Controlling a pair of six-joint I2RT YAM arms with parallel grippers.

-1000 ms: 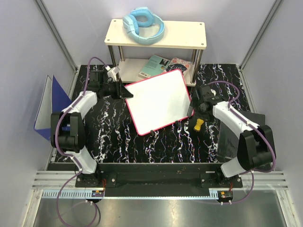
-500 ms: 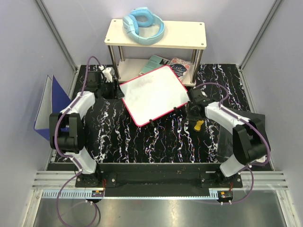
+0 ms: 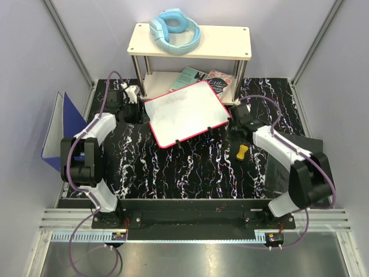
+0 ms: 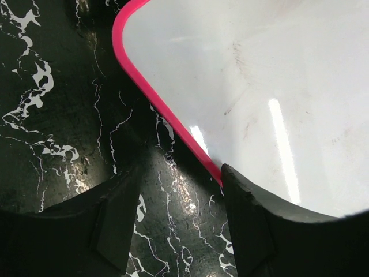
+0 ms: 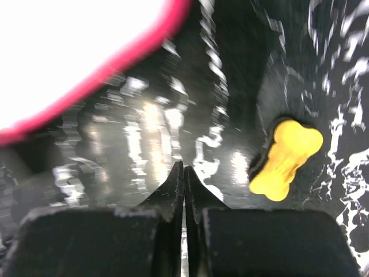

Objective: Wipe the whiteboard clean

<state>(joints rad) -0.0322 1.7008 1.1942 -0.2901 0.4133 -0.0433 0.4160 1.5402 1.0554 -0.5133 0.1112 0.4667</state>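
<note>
Pink-rimmed whiteboard (image 4: 277, 86) lies beside the part-open left gripper (image 4: 181, 173); right gripper (image 5: 183, 167) fingers pressed together.

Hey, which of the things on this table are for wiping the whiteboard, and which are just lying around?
For the job:
whiteboard
small yellow bone-shaped pad, possibly the eraser

Just lying about:
blue headphones on the shelf
booklets under it
blue folder

Top cam: high, near edge, looks down on whole table (image 3: 190, 167). Wrist cams: v. close, facing down; all 3 show whiteboard (image 3: 185, 113) rim.
</note>
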